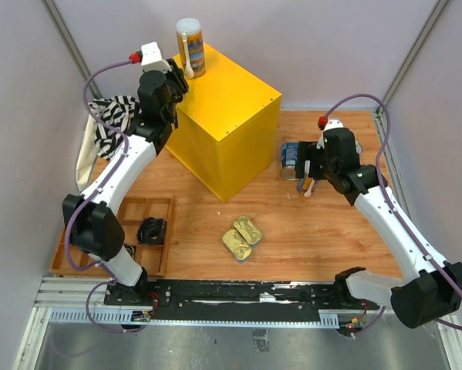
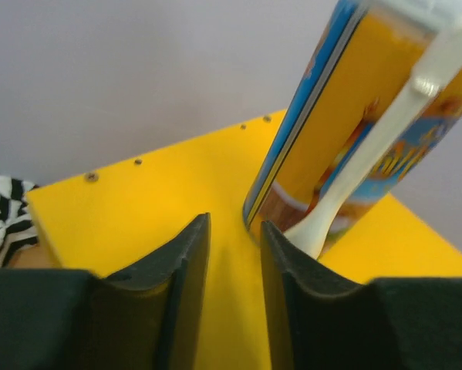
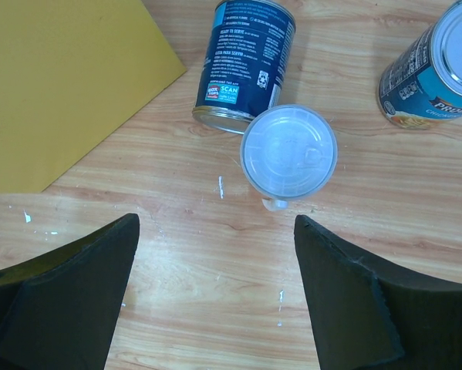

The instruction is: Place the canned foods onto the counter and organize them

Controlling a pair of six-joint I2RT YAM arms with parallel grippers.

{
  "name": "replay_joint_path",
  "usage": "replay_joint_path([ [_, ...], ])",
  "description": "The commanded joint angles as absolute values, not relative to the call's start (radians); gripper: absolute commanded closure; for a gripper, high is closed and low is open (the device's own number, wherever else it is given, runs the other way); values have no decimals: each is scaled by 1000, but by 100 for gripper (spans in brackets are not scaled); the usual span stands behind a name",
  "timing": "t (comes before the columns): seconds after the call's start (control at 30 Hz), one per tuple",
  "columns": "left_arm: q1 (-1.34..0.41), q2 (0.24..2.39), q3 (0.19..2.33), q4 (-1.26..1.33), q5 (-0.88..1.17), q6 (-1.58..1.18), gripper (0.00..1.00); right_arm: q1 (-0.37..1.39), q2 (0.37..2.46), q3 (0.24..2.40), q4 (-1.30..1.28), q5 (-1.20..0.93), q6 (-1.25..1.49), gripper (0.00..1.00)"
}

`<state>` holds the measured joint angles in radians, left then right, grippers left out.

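Note:
A tall slim can (image 1: pixel 190 46) with a white lid and a white spoon on its side stands upright at the far corner of the yellow counter (image 1: pixel 231 116). My left gripper (image 1: pixel 174 83) is just near of it, empty, its jaws a narrow gap apart (image 2: pixel 234 223); the can (image 2: pixel 354 123) is beyond the right finger. My right gripper (image 3: pixel 215 223) is wide open above the table, with a second white-lidded can (image 3: pixel 288 151) standing just ahead. A blue can (image 3: pixel 246 62) lies on its side; another (image 3: pixel 439 69) is at the right. Two gold tins (image 1: pixel 242 237) lie mid-table.
A wooden compartment tray (image 1: pixel 157 206) with a small black object (image 1: pixel 151 230) sits at the near left. A striped cloth (image 1: pixel 111 119) lies left of the counter. The counter's side (image 3: pixel 61 77) is close on the right gripper's left.

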<state>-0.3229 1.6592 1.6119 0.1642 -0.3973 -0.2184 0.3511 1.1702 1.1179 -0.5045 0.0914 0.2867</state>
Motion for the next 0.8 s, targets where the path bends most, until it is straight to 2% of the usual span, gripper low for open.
replay_joint_path([
  [0.0,-321,1509,1457,323,-359,-232,51,327,1176,1138,-488,80,276,18],
  [0.13,-322,1486,1421,376,-211,-192,31,327,1182,1138,-488,73,279,18],
  [0.27,-338,1531,1505,318,-145,-133,25,327,1184,1138,-485,68,282,18],
  [0.77,-358,1731,1734,213,-212,-29,31,325,1167,1145,-483,77,279,18],
])
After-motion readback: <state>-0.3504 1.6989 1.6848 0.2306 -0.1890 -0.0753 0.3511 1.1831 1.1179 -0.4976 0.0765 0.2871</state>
